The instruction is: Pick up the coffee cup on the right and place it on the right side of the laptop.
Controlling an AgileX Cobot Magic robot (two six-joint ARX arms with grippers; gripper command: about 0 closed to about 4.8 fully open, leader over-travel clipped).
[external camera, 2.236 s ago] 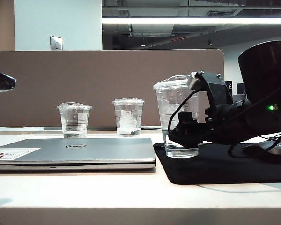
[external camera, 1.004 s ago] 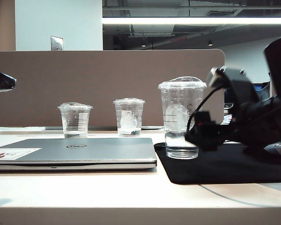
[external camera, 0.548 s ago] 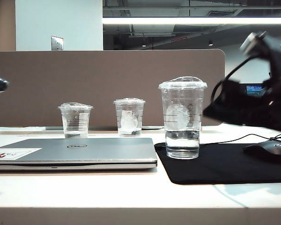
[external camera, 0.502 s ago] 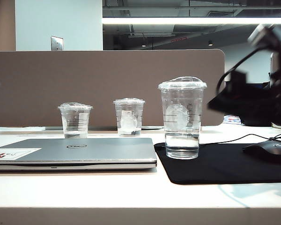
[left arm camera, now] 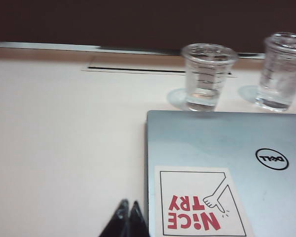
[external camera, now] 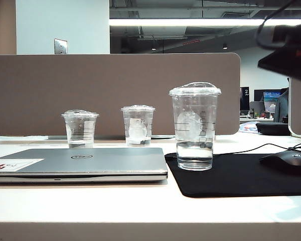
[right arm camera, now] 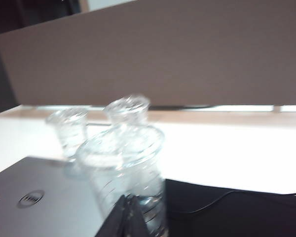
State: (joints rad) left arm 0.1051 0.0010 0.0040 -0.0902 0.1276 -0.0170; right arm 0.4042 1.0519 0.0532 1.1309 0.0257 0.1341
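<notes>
I see the coffee cup (external camera: 195,126) standing upright on the black mat (external camera: 241,175), just past the laptop (external camera: 80,164) on its right side, the cup's base near the mat's edge closest to the laptop; a narrow gap shows between cup and laptop lid. Nothing is touching the cup. The laptop lies closed and flat, its front edge running along the desk with a wide strip of bare desk (external camera: 90,206) in front of it. Behind the laptop stand a short clear cup (external camera: 80,128) and a mid-height clear cup (external camera: 137,125), both close to its rear edge, in front of the brown partition (external camera: 115,90). A mouse (external camera: 286,161) sits on the mat, farther right of the laptop than the cup.

My right gripper (right arm camera: 129,217) hangs above and to the right of the coffee cup, its two fingertips pressed together and holding nothing; in the exterior view only a dark part of that arm (external camera: 286,50) shows, high up. My left gripper (left arm camera: 128,219) hovers just off the laptop's stickered corner (left arm camera: 200,202), tips together, empty, with open desk on the side away from the laptop
</notes>
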